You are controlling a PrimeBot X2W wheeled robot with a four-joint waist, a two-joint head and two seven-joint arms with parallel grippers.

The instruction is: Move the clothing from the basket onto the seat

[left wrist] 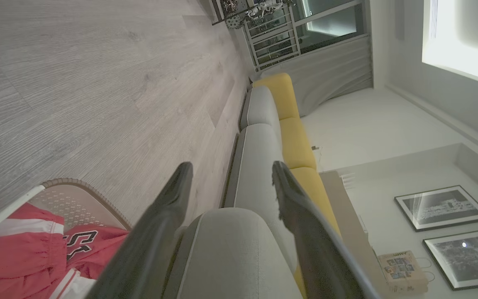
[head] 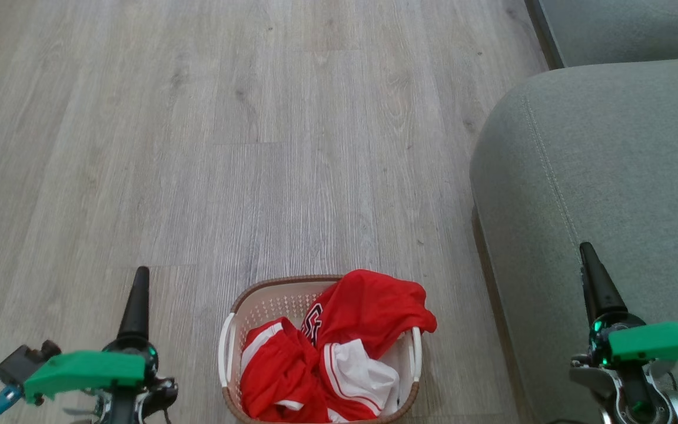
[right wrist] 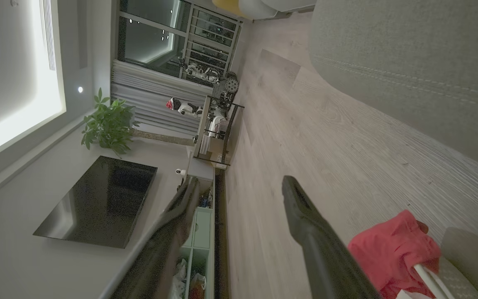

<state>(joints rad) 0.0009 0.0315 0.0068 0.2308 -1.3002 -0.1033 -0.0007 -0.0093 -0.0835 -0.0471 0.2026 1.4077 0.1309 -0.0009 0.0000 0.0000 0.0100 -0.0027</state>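
Note:
The basket (head: 268, 287) stands on the floor at the bottom centre, cream-white with a brown rim. It is heaped with the clothing (head: 368, 312), red and shiny with white trim, one piece lettered in black and white. The grey-green seat (head: 598, 176) lies to its right. My left gripper (head: 140, 277) hovers left of the basket and my right gripper (head: 587, 253) over the seat's front part. The left wrist view shows my left gripper (left wrist: 231, 166) open and empty, with the clothing (left wrist: 19, 249) and basket (left wrist: 77, 182) at lower left. My right gripper (right wrist: 241, 181) is open and empty too, beside the clothing (right wrist: 392, 249).
Pale wood floor (head: 256, 118) stretches ahead and to the left of the basket. A second sofa cushion (head: 627, 29) sits beyond the seat. Yellow back cushions (left wrist: 297, 141) line the sofa. A black screen (right wrist: 98, 199), a shelf unit and a plant (right wrist: 108, 124) stand across the room.

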